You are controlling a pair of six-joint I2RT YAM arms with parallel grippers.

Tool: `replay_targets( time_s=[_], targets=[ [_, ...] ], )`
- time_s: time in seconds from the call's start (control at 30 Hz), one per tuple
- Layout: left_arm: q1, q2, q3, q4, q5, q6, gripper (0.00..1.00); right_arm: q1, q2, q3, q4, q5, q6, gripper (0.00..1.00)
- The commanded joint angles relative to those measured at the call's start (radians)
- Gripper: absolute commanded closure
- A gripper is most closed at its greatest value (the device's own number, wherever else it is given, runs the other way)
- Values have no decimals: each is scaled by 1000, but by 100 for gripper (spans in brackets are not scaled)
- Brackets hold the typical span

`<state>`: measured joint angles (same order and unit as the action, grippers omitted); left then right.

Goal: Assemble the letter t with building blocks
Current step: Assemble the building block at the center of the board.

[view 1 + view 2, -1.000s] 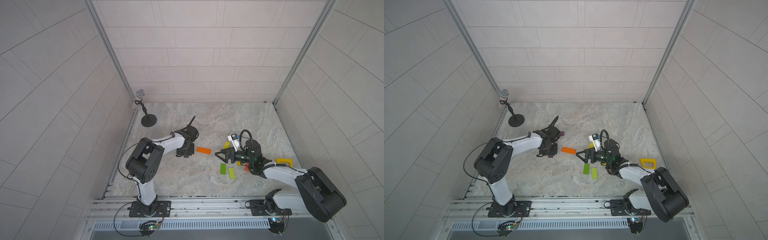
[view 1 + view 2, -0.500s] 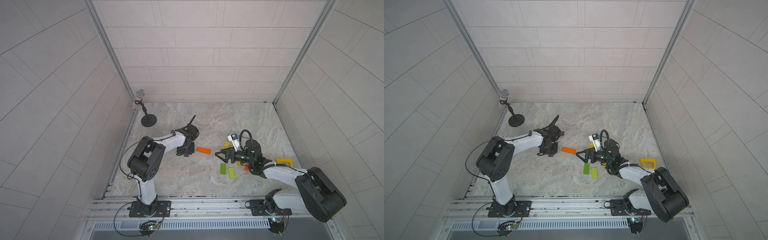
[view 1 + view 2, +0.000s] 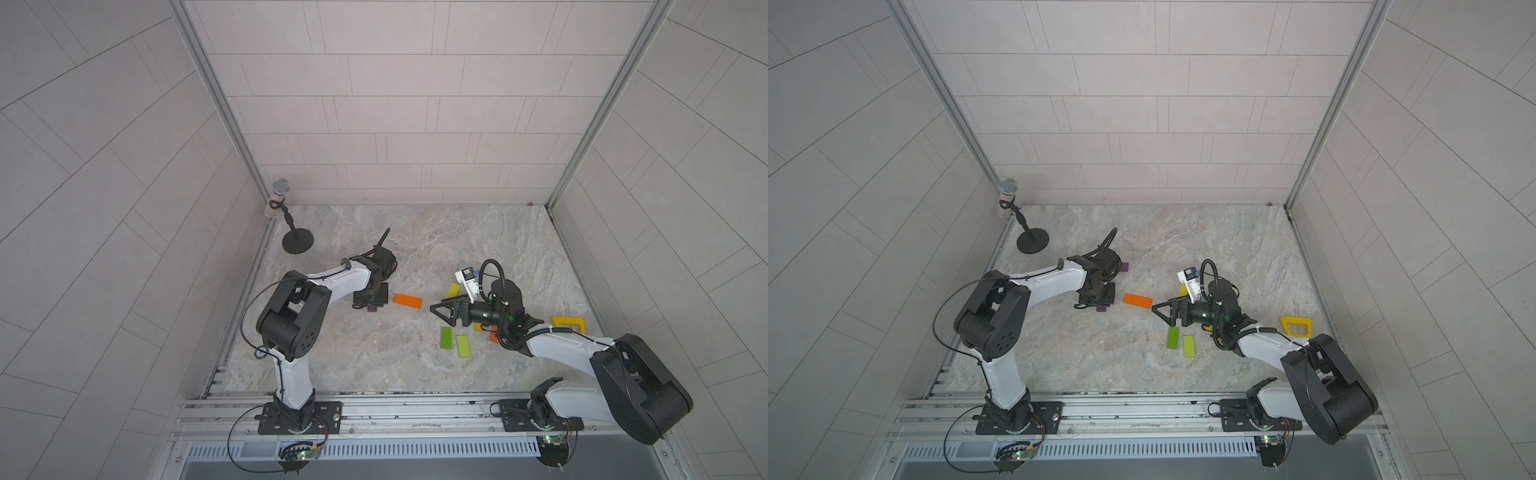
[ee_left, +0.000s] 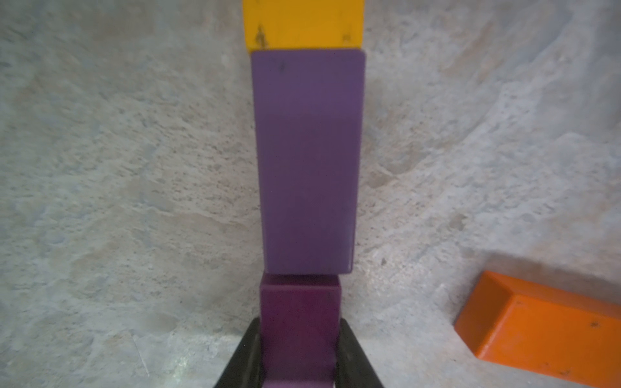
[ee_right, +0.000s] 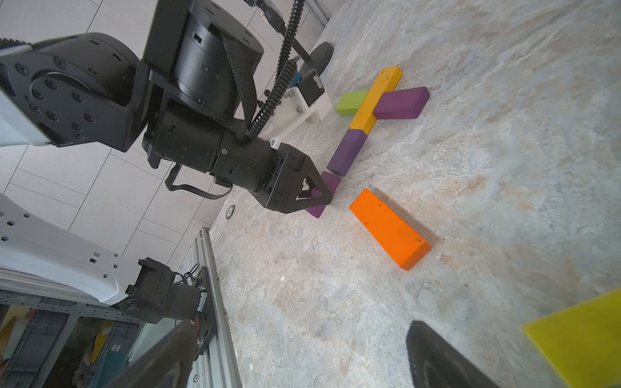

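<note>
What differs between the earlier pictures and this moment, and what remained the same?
The left arm has moved a little toward the back wall. The left gripper keeps its fingers shut on the dark purple block. The right gripper stays open and holds nothing. The orange block lies where it was.

The left arm (image 3: 332, 284) and right arm (image 3: 561, 349) are made of white shells joined by black round joints (image 5: 77, 90) dotted with small screws. A black ribbed cable (image 5: 285, 50) is looped over the wrist, where a white camera bracket (image 5: 295, 111) is bolted.
</note>
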<state>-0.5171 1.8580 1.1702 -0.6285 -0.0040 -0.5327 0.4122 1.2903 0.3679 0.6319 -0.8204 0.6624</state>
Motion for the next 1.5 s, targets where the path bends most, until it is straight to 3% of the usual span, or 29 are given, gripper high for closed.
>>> replay_targets(
  time_s=[0.0, 0.83, 1.47],
  targets=[
    [6, 25, 20, -15, -16, 10, 73, -2, 2, -1, 25, -10, -6, 0],
    [19, 33, 32, -17, -1, 13, 71, -3, -7, -1, 20, -13, -6, 0],
    [14, 29, 31, -17, 15, 20, 57, -3, -11, 0, 20, -17, -6, 0]
  ],
)
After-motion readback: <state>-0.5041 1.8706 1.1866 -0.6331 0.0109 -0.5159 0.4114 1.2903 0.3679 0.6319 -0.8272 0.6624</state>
